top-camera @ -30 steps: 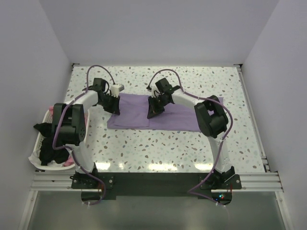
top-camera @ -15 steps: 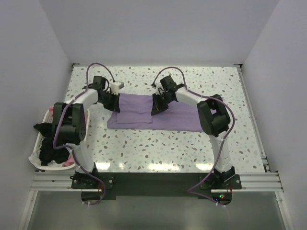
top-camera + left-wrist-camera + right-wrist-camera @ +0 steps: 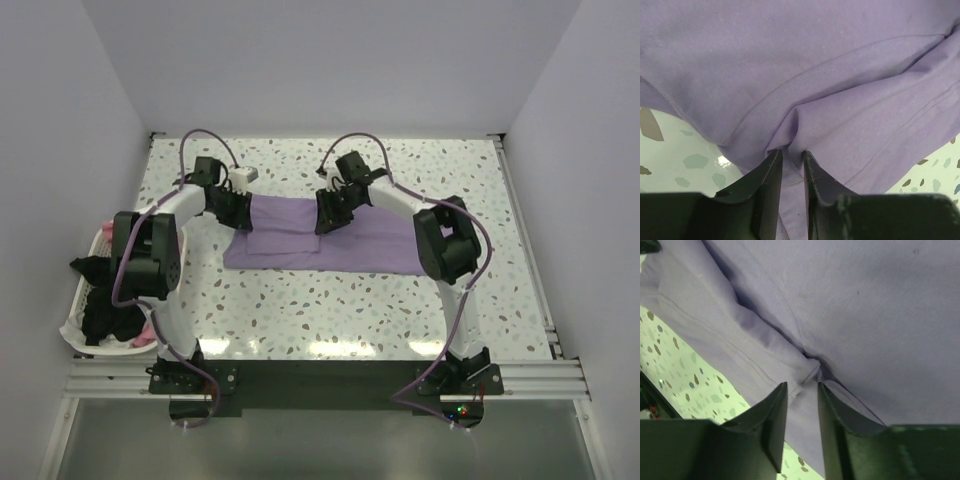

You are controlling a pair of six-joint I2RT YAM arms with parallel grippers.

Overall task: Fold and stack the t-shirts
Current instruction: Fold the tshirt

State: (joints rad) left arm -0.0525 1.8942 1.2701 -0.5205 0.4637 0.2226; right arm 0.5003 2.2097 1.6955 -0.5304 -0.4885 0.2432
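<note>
At the far left, one white laundry basket (image 3: 70, 333) is seen beside the table's left edge. A black garment (image 3: 100, 300) is heaped in it, and a strip of pink cloth (image 3: 146, 338) shows at its near end. How many pieces are piled there cannot be counted from above.

One speckled table (image 3: 300, 310) is shown, with two arms bolted at its near edge: a left arm (image 3: 150, 265) and a right arm (image 3: 445, 250). One lilac t-shirt (image 3: 370, 245) is laid flat on the far half of the table, near the middle. Its left part is doubled over into a second layer.

The left end effector (image 3: 238, 213) is lowered onto the shirt's left edge, about midway along it. In the left wrist view its two fingers (image 3: 765, 195) are held a little apart. A pucker of lilac cloth is gathered at their tips, and cloth is seen through the narrow gap.

The right end effector (image 3: 324, 222) is set on the right edge of the doubled layer, about midway along it. Its two fingers (image 3: 765, 435) are likewise parted by a narrow gap, and a small ridge of cloth is bunched just beyond the tips.
</note>
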